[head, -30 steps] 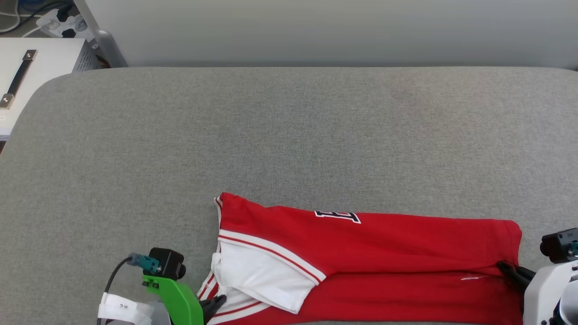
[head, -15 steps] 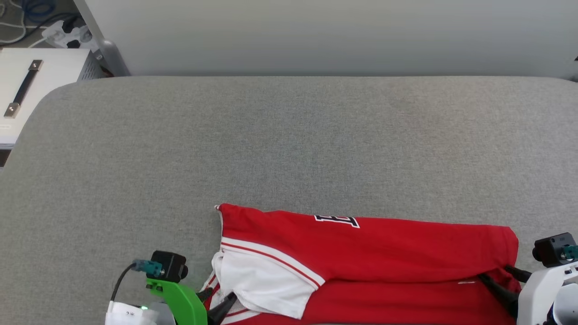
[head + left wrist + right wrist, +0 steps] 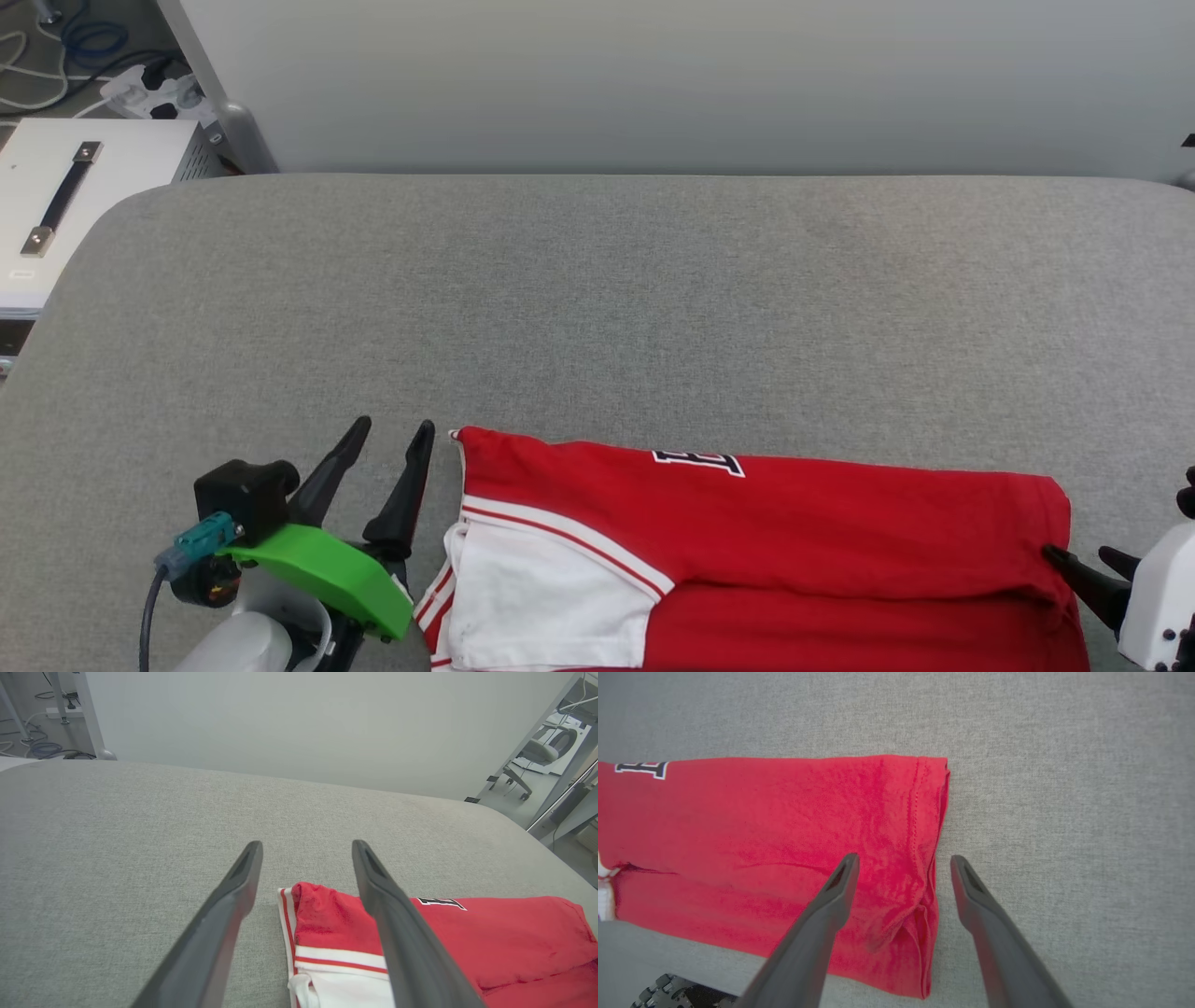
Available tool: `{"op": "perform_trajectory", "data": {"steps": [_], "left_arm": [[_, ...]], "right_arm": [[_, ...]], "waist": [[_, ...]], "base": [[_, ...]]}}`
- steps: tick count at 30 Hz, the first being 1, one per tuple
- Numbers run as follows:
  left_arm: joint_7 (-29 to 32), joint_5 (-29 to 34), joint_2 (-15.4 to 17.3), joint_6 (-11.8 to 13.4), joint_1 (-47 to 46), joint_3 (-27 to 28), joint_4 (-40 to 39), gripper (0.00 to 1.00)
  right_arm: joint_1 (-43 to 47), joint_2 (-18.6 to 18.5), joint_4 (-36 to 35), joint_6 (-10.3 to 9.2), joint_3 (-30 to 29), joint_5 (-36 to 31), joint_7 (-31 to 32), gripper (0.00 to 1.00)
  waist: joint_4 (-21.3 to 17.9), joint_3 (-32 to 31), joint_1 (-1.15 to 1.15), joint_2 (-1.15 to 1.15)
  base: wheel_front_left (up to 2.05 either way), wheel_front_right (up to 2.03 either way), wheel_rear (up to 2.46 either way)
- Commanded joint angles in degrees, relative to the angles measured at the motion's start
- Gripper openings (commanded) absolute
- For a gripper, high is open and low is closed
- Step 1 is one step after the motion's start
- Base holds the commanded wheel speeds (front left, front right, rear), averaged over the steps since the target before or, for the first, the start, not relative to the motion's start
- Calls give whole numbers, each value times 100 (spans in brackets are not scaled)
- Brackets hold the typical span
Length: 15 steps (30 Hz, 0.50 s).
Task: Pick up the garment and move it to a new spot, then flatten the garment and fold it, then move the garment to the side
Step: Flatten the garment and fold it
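The garment (image 3: 794, 523) is red, with a white sleeve trimmed in red-and-white stripes and part of a black, white-edged letter. The counter (image 3: 597, 299) is plain flecked grey fabric, and the wall (image 3: 653, 84) is pale grey. The left claw (image 3: 392, 431) and right claw (image 3: 903, 857) have dark grey fingers, and a bright green bracket (image 3: 322, 571) sits behind the left one.
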Motion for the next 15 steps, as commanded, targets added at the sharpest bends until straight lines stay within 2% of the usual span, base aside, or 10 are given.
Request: {"op": "perform_trajectory", "data": {"steps": [1,3,4,6,8,15], "left_arm": [[-77,213,-64,47,25,96,12,100],[-119,443,-212,31,45,304,-28,100],[-127,1183,-404,-38,103,732,-189,100],[-128,1885,-444,-30,166,799,-141,100],[-129,2105,-684,-94,230,995,-178,100],[-129,2828,-1143,-509,386,1516,-153,100]], "right_arm": [[52,122,0,-3,-153,-145,153,100],[74,314,-1,-3,-441,-398,396,100],[80,712,-24,-3,-931,-679,706,100],[92,981,-32,-3,-1285,-879,906,100],[121,1183,-69,-3,-1540,-1055,1086,100],[224,1714,-123,-3,-2088,-1506,1503,100]], "waist": [[31,61,0,0],[70,124,0,0],[139,247,0,0],[191,330,0,0],[236,408,0,0],[363,614,0,0]], "base": [[0,0,0],[0,0,0],[0,0,0],[0,0,0],[0,0,0],[0,0,0]]}}
